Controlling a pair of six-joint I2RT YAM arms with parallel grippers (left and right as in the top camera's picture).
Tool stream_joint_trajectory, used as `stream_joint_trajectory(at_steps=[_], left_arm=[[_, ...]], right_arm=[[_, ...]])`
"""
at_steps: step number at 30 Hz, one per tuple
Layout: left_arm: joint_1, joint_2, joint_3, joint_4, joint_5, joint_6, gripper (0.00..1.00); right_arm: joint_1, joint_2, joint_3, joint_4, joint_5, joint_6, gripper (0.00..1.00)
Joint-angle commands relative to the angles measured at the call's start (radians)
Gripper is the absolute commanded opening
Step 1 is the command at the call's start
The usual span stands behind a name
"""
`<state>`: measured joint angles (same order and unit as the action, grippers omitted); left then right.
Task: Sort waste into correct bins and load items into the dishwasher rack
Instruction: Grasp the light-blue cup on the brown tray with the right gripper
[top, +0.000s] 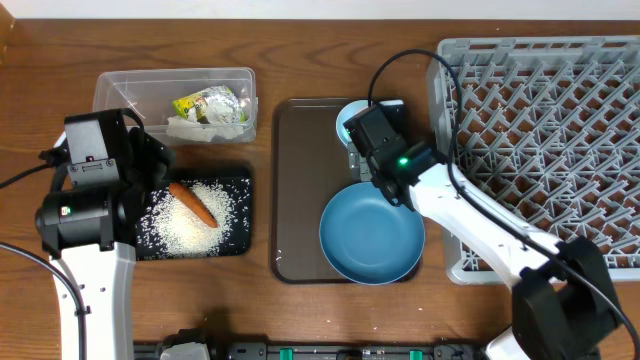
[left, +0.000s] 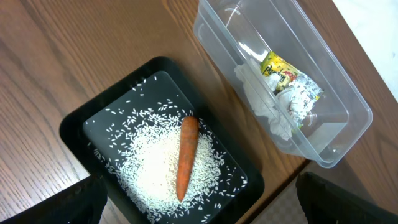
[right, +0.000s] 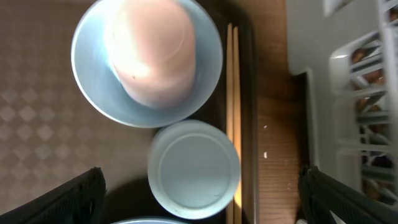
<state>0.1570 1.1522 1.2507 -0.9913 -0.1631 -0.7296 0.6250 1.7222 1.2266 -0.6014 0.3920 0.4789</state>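
Black plastic lies under my left gripper (left: 199, 208): one shallow black tray (left: 71, 127) holding a scatter of white rice grains (left: 146, 171). One small orange carrot (left: 186, 155) lies on the rice, just ahead of my fingers (left: 74, 202), which stand wide apart. Beyond the tray, one clear tub (left: 329, 143) holds one crumpled tissue (left: 261, 102) and one yellow-green wrapper (left: 289, 78), touching each other.

My right gripper (right: 199, 205) is spread too, above the brown serving tray (right: 43, 124). Directly beneath it stands one pale-blue cup (right: 194, 165). Ahead is one small light-blue bowl (right: 99, 81) with one pink cup (right: 155, 50) in it. Two chopsticks (right: 232, 106) lie side by side on the side nearer the one grey dishwasher rack (right: 348, 74). Behind my wrist sits one large dark-blue bowl (top: 372, 233).
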Motion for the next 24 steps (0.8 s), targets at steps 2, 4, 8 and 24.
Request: stream_joint_trajectory(at_steps=[2, 4, 8, 24], left_arm=[[0.006, 0.004, 0.002, -0.003, -0.002, -0.002, 0.99], [0.006, 0.004, 0.002, -0.003, -0.002, -0.002, 0.99], [0.006, 0.004, 0.002, -0.003, -0.002, -0.002, 0.99], [0.006, 0.004, 0.002, -0.003, -0.002, -0.002, 0.99]], right_arm=[[-0.005, 0.052, -0.007, 0.003, -0.035, -0.017, 0.96], [-0.010, 0.064, -0.007, 0.005, -0.065, -0.017, 0.97], [-0.029, 0.080, -0.007, 0.008, -0.105, -0.017, 0.97], [-0.095, 0.105, -0.008, 0.012, -0.202, -0.055, 0.92]])
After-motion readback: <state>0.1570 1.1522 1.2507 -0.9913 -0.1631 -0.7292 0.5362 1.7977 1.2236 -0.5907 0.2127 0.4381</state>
